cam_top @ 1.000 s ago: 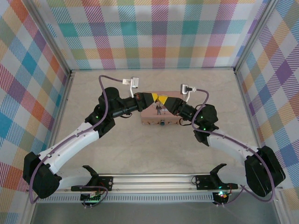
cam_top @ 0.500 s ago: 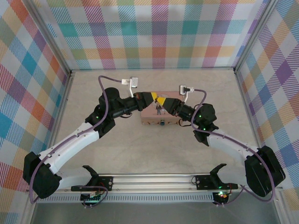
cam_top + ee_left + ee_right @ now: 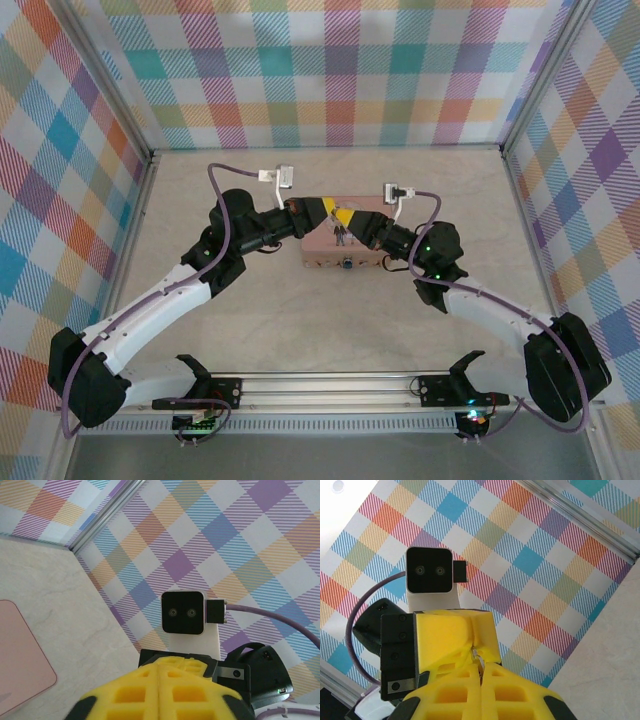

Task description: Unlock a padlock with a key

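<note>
the left gripper (image 3: 159,674) has its jaws pressed together. the two yellow fingers meet in one thin seam with no gap. the right gripper (image 3: 482,672) is closed in the same way, finger against finger. at the top of its seam sits a tiny silvery glint, the key (image 3: 477,654), touching the left gripper's yellow finger just in front. which gripper really holds it, i cannot tell.

from above, both yellow tips meet over the far part of the tin (image 3: 320,250). the padlock (image 3: 347,264) is a very small bluish spot at the middle of the tin's near wall, below the grippers and apart from them.

the fingers are yellow plastic with square pockets like a waffle, on black bodies. the tin is a flat pink rectangle with rounded corners and a small picture on the lid. the table (image 3: 300,320) looks like pale marbled stone, and the walls (image 3: 340,80) are checked cloth in many colours.

compared with one second ago, the two tips have hardly moved: they touched then, and they touch now. the tin and the padlock lie where they were.
</note>
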{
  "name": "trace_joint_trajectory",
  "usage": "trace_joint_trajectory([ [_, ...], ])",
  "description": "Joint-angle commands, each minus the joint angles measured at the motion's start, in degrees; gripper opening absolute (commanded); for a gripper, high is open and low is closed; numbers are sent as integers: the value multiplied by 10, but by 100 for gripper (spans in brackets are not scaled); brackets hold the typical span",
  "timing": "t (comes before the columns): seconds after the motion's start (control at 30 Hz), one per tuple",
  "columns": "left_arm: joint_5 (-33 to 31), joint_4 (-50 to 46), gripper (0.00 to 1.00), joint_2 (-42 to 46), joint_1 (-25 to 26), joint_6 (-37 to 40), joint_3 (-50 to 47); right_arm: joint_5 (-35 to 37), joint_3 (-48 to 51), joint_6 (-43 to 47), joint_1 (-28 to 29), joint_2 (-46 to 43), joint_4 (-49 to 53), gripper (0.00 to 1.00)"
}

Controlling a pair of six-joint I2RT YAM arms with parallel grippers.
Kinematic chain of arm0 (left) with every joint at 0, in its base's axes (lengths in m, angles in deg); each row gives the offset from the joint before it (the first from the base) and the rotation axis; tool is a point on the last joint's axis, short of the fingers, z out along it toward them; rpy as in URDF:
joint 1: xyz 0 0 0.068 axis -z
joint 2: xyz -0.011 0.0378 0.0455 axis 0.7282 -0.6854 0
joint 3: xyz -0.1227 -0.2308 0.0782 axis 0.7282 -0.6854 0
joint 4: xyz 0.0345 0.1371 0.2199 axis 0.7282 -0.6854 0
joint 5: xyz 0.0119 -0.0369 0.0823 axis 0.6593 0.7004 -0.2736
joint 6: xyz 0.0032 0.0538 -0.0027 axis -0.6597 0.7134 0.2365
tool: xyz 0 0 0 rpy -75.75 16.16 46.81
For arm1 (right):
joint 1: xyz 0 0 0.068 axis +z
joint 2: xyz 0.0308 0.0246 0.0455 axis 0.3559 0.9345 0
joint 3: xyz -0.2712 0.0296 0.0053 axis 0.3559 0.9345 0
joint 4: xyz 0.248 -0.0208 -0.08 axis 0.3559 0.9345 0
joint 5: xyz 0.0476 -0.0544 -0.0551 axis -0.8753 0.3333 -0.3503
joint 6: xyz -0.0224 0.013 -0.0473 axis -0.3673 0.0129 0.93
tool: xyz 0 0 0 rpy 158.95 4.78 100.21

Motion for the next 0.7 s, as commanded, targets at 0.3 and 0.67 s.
trace_joint_trajectory([
  [0.3,-64,-120,76,57,-16,16,-19,52,1,150,-29,-151,263,0],
  [0.67,-193,-238,100,32,-34,42,-68,373,-87,352,-93,-195,721,0],
])
